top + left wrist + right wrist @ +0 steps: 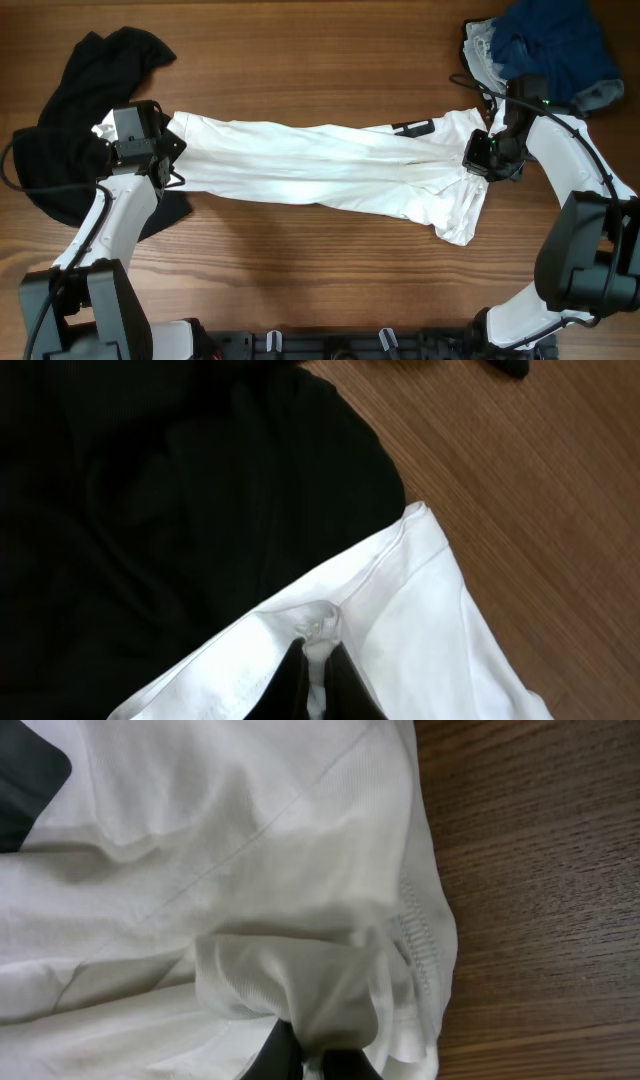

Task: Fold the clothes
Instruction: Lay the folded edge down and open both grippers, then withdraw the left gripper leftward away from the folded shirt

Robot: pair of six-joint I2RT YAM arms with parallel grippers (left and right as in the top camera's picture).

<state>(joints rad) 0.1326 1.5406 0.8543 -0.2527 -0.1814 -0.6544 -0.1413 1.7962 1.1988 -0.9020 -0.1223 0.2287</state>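
Note:
A large white garment point(320, 165) with a bit of black lettering point(412, 128) is stretched in a long band across the table between both arms. My left gripper point(165, 152) is shut on its left end; in the left wrist view the black fingers point(292, 678) pinch a fold of the white garment point(400, 630). My right gripper point(478, 155) is shut on its right end, with the white garment point(250, 870) bunched over the fingers point(285, 1055). A plain black garment point(70, 120) lies at far left, partly under the left arm. Blue and pale-denim clothes point(545, 45) are piled at back right.
Bare wooden table point(300, 60) shows behind and in front of the stretched garment. The arm bases stand at the front edge, left point(90, 310) and right point(570, 290). A grey cloth edge point(600, 95) sticks out of the blue pile.

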